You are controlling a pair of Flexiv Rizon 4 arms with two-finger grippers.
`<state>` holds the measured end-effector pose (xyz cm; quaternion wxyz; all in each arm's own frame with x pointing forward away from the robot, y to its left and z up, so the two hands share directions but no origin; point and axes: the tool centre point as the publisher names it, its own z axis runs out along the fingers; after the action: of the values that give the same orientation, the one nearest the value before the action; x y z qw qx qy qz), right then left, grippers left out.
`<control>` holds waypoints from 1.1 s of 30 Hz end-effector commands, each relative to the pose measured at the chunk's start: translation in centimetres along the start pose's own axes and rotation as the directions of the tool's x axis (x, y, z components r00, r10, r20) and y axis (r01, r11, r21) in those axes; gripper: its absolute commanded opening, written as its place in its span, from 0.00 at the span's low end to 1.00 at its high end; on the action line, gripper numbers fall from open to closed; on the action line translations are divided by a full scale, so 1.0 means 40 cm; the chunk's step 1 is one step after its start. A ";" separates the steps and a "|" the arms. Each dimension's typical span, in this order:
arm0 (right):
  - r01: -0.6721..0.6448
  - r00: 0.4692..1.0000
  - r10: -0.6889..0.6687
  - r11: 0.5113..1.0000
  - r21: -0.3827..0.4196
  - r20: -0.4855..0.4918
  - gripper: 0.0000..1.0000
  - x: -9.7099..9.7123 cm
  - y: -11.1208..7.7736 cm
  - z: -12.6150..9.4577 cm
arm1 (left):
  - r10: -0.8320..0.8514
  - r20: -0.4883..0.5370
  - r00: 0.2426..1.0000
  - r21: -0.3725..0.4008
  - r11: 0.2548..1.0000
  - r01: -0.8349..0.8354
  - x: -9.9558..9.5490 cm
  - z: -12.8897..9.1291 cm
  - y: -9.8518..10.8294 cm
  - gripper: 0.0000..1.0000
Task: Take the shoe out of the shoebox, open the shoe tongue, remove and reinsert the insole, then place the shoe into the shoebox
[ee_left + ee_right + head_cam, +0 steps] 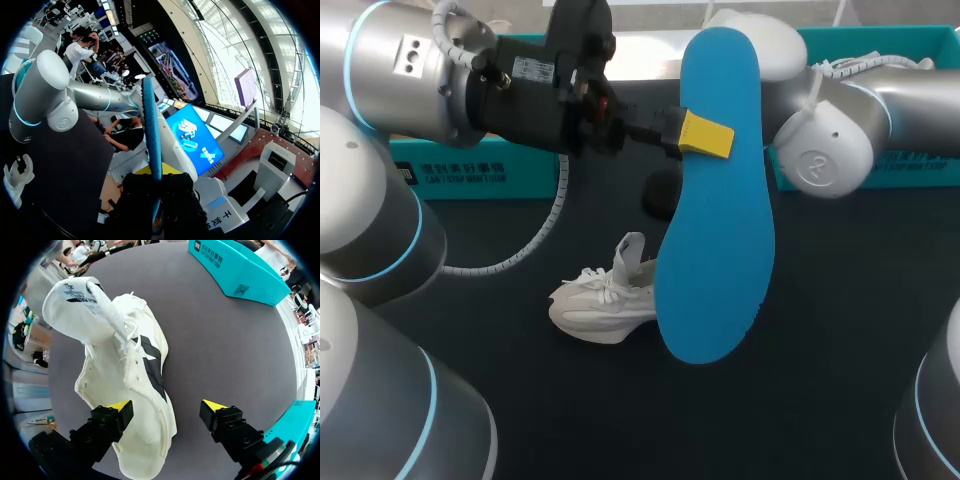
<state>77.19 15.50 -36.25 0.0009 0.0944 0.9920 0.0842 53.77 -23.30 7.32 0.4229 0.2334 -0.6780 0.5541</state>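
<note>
- Table: dark top.
- Shoebox: teal, far edge, 11 o'clock.
- Shoe: white, on table just off centre toward 7 o'clock, outside shoebox, tongue raised. Likely light, soft upper, firmer sole; take at heel collar.
- Insole: blue, held aloft, out of shoe. Probably thin, floppy; pinch at edge.
- Left gripper: clamped on insole edge.
- Right gripper: fingers apart, over shoe.
</note>
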 end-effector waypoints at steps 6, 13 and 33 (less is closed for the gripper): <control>0.006 1.000 -0.006 1.000 0.013 -0.017 0.48 -0.013 0.027 0.047 | 0.000 0.000 1.000 0.002 1.000 0.000 -0.002 0.001 0.004 0.00; 0.003 0.999 -0.002 1.000 0.026 -0.043 0.47 -0.005 0.029 0.072 | 0.000 0.000 1.000 0.002 1.000 0.000 -0.002 0.001 0.004 0.00; -0.282 0.942 0.301 0.949 0.139 -0.147 0.00 0.055 -0.034 0.027 | 0.000 0.000 1.000 0.002 1.000 0.000 -0.002 0.001 0.004 0.00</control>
<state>74.87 15.69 -38.55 -0.0917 0.1826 0.9787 0.0219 53.77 -23.30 7.32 0.4229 0.2333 -0.6780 0.5541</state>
